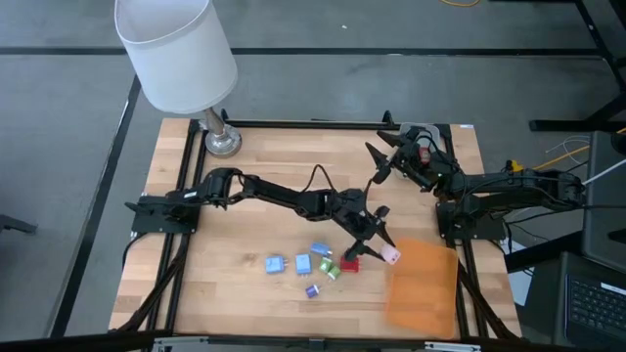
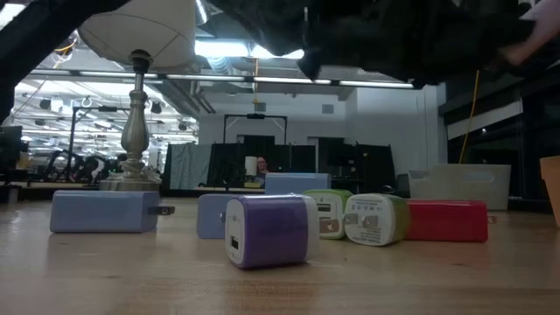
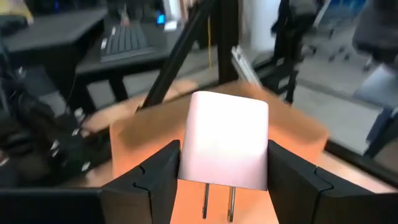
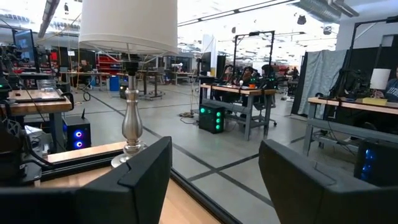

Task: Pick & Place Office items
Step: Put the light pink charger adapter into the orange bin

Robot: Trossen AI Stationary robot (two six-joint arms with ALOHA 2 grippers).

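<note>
The office items are small blocky plug adapters. Blue, light blue, green, red and purple ones lie on the wooden table near its front. In the low view the purple one is nearest. My left gripper reaches to the table's right and is shut on a pink adapter above the far left corner of the orange bin. My right gripper stands open and raised at the far right, with nothing between its fingers. My left gripper pinches the pink adapter by two opposite sides between its two fingers. Its two metal prongs point back toward the wrist. The fingers come almost level from the table's left. The adapter is lifted clear over the orange bin.
A lamp with a white shade and a metal base stands at the far left corner. A black frame runs along the table's edges. Bare wood lies between the lamp and the adapters.
</note>
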